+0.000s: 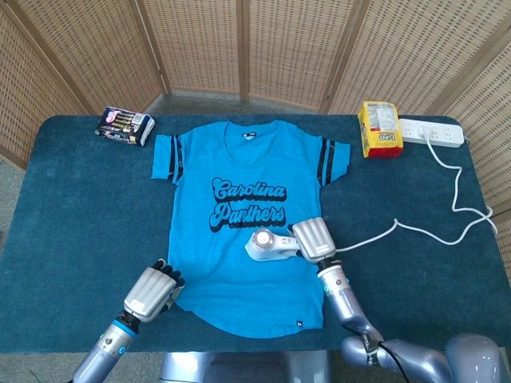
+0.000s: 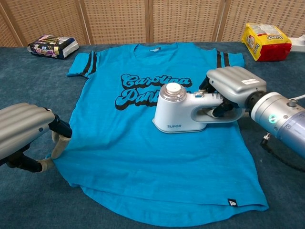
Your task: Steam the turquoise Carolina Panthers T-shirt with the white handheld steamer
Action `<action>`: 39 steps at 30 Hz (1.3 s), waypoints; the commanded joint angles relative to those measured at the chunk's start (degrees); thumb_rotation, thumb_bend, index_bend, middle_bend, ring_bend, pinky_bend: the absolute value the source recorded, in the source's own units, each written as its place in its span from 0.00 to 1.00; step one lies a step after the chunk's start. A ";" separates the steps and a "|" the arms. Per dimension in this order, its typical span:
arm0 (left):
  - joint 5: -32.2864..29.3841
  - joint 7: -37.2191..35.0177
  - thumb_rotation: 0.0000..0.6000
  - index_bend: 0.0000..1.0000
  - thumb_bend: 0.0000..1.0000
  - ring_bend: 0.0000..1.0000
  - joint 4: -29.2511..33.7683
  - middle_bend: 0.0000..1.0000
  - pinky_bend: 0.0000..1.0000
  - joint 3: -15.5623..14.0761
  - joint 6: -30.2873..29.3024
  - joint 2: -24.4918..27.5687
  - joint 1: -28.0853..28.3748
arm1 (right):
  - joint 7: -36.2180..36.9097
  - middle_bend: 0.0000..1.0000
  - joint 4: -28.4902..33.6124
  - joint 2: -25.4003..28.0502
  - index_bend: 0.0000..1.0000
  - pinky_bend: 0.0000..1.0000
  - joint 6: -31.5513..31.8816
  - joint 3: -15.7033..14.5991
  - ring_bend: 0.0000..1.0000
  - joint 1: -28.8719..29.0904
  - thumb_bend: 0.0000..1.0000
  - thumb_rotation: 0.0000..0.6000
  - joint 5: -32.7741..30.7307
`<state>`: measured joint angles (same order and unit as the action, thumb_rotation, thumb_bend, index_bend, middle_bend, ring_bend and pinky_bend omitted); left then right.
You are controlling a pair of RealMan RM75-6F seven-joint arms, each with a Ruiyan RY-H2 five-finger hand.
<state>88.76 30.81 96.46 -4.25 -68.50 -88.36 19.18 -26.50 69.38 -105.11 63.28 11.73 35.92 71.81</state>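
The turquoise short-sleeved T-shirt (image 1: 243, 231) with black "Carolina Panthers" lettering lies flat, collar away from the robot, hem towards it. The white handheld steamer (image 2: 183, 114) rests base-down on the T-shirt, at the right end of the lettering. The right hand (image 2: 233, 88) is wrapped around the steamer's handle. The left hand (image 2: 24, 133) sits at the T-shirt's lower left edge, fingers curled down; it appears to pin the hem, though whether fabric is actually pinched cannot be told.

Risks:
- A dwell on the print may scorch or lift the lettering.
- If the left hand lets go, the steamer's sliding base may drag the fabric into folds.
- The white power cord (image 1: 415, 231), trailing to the white power strip (image 1: 431, 132), may snag and pull on the steamer.

Orientation: the steamer's long axis runs across the T-shirt, roughly parallel to the hem. The round-capped head points to the T-shirt's left side; the handle points right.
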 commanded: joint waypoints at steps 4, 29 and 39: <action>-0.53 0.55 0.92 0.69 0.37 0.47 -0.04 0.56 0.34 0.27 0.20 -0.35 0.07 | 3.55 0.77 -6.96 -1.69 0.77 0.69 -1.04 2.48 0.82 2.52 0.36 1.00 0.30; -0.87 0.63 0.92 0.69 0.37 0.47 -0.71 0.56 0.34 0.32 0.39 -1.05 0.33 | 2.51 0.77 -3.49 0.16 0.77 0.69 -1.01 -1.23 0.82 2.13 0.36 1.00 2.57; -0.66 0.25 0.92 0.69 0.37 0.47 -0.98 0.56 0.34 0.25 0.52 -1.06 0.55 | -0.16 0.77 4.32 2.40 0.77 0.68 -0.02 -4.48 0.82 -0.35 0.36 1.00 3.00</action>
<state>88.10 31.05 95.49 -4.01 -67.98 -89.42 19.73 -26.23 72.92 -103.12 62.85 7.86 36.11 74.55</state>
